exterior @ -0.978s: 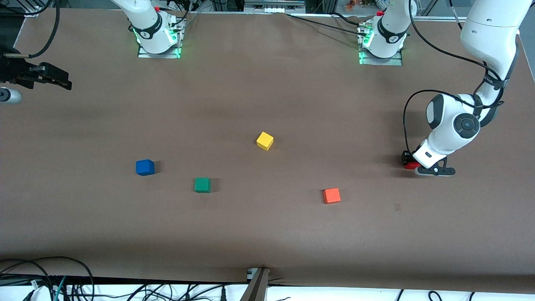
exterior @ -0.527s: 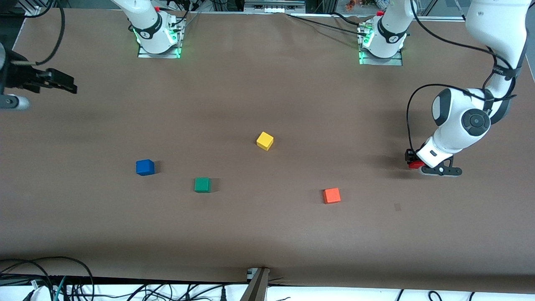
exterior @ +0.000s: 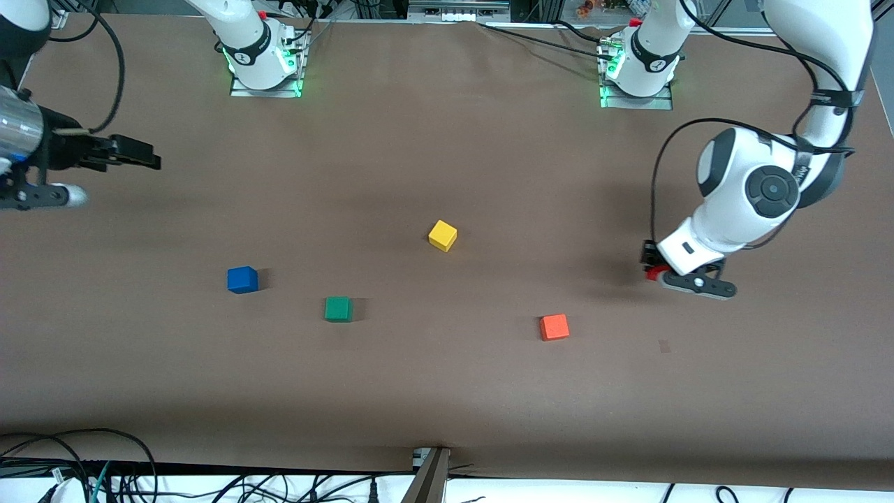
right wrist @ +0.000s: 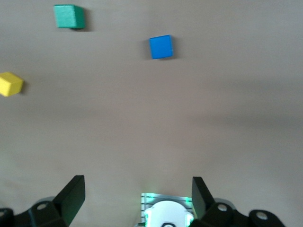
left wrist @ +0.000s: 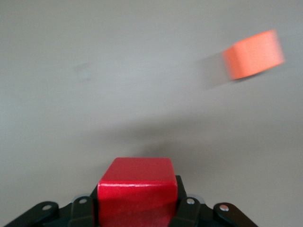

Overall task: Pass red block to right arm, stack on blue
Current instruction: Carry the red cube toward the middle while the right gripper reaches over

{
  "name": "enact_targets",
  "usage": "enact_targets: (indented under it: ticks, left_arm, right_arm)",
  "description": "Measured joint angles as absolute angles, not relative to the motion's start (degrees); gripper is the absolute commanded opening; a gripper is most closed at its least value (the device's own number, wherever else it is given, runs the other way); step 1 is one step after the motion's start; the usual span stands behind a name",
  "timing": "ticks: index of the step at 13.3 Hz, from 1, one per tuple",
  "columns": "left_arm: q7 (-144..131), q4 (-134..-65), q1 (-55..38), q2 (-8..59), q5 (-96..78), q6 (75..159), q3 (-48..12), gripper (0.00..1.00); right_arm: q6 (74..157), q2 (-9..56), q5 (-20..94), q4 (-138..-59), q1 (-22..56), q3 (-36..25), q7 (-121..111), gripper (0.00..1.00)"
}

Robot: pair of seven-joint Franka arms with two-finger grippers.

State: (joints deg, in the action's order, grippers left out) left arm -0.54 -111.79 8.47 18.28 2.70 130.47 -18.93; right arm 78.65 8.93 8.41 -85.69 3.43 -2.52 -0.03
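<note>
My left gripper is shut on the red block, held well above the table toward the left arm's end. In the left wrist view the red block sits clamped between the black fingers. The blue cube rests on the table toward the right arm's end, and it also shows in the right wrist view as the blue cube. My right gripper hangs open and empty over the table's edge at the right arm's end, its fingers wide apart.
An orange-red cube lies nearer to the front camera than the held block. A green cube sits beside the blue one and a yellow cube near the table's middle. Both arm bases stand along the back edge.
My left gripper has risen and shifted toward the table's middle with the red block in it. My right gripper has come inward from the table's end, still open.
</note>
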Motion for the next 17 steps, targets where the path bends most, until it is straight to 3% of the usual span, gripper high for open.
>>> enact_targets:
  ticks: [9, 13, 17]
  left_arm:
    - [9.75, -105.84, 7.94, 21.64, -15.76, 139.09, -29.85, 0.19]
    - [26.80, -104.05, 7.89, 24.47, -33.73, 141.91, -32.66, 0.05]
    - [32.74, -102.77, 7.43, 26.86, -39.34, 141.83, -38.41, 0.00]
  right_arm:
    - [83.09, 23.20, 42.28, -86.01, 3.96, -2.34, -0.03, 1.00]
    - [83.21, 32.36, 61.90, -86.12, 4.84, -2.26, -2.87, 1.00]
    - [84.93, 37.52, 74.57, -86.07, 7.53, -2.20, -3.91, 1.00]
